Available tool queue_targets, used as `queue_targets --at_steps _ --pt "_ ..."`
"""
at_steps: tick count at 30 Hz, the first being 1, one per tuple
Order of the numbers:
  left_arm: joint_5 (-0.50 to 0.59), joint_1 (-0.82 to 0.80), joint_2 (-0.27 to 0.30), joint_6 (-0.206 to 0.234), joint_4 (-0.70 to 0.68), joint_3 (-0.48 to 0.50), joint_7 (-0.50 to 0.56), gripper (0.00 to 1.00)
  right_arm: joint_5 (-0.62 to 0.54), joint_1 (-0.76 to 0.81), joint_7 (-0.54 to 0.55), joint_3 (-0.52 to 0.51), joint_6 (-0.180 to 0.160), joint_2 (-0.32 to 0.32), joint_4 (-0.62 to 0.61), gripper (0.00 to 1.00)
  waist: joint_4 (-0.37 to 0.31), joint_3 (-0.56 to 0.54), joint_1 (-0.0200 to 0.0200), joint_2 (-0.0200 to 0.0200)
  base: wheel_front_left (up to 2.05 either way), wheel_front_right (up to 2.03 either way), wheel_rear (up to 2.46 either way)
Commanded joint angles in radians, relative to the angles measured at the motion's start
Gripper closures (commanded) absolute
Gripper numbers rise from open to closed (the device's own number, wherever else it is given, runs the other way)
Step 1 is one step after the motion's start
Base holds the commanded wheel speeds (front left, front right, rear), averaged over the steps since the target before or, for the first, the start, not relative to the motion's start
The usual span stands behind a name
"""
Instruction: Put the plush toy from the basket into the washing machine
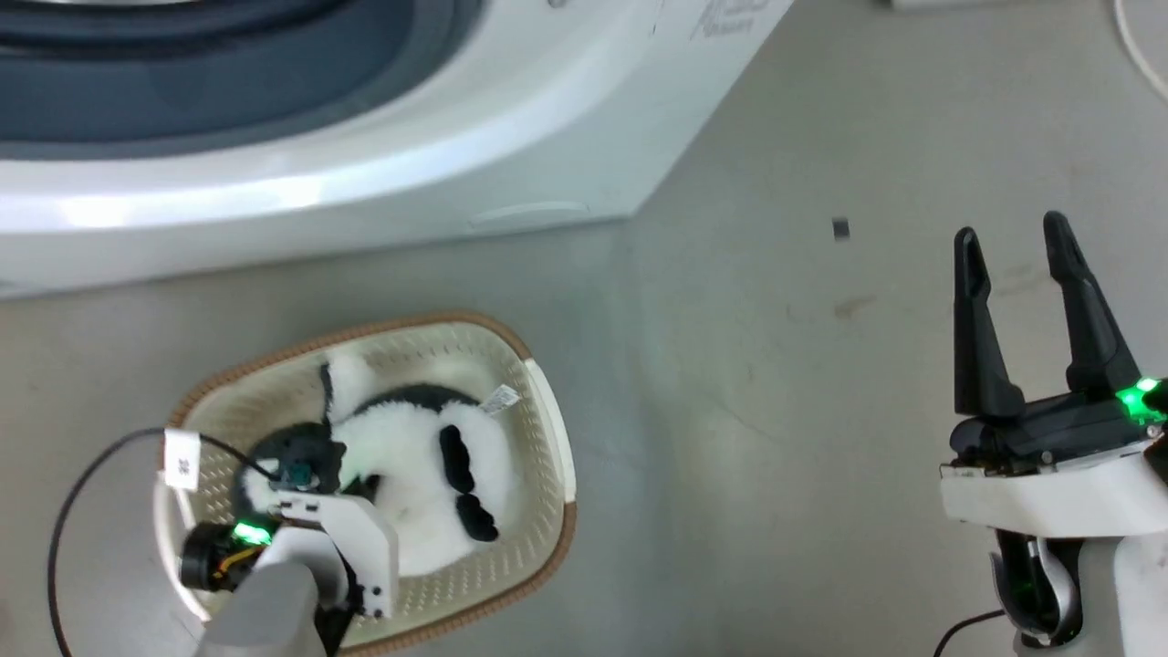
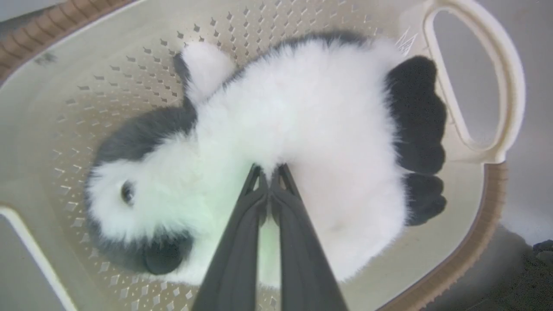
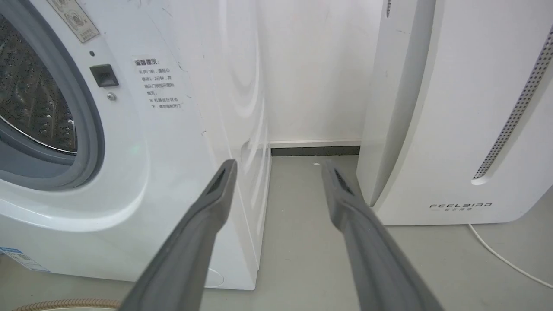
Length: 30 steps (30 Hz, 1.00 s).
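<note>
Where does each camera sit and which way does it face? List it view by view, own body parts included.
Head: on the head, looking down at the basket, plush toy and washing machine; left forearm, open right gripper.
Left wrist: looks down into the basket; left gripper pinched on the toy's fur.
Right wrist: looks level at the washing machine and FEELBIRD appliance; own fingers apart.
Shared: head and left wrist show toy and basket.
</note>
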Motion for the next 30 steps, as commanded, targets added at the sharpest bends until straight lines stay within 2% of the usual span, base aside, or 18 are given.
queue_targets --at_steps 1,7,19,30 --pt "-0.007 0.017 -0.006 -0.003 -0.011 0.003 -0.012 1.0 -0.009 0.015 -0.005 -0.003 -0.001 0.001 0.004 0.0 0.023 -0.056 0.0 0.0 0.0 0.0 0.0" --pt "-0.022 0.088 -0.018 -0.004 -0.097 0.014 -0.026 1.0 -0.021 0.045 -0.005 -0.011 -0.001 0.001 0.014 0.0 0.06 -0.155 0.0 0.0 0.0 0.0 0.0" --pt "0.015 0.29 -0.038 0.018 -0.45 0.08 -0.027 1.0 -0.048 0.117 -0.005 -0.017 -0.001 0.001 0.033 0.0 0.144 -0.317 0.0 0.0 0.0 0.0 0.0" --pt "0.076 0.475 -0.077 0.03 -0.851 0.217 -0.027 1.0 -0.04 0.155 -0.005 -0.018 -0.001 0.001 0.027 0.0 0.175 -0.404 0.0 0.0 0.0 0.0 0.0"
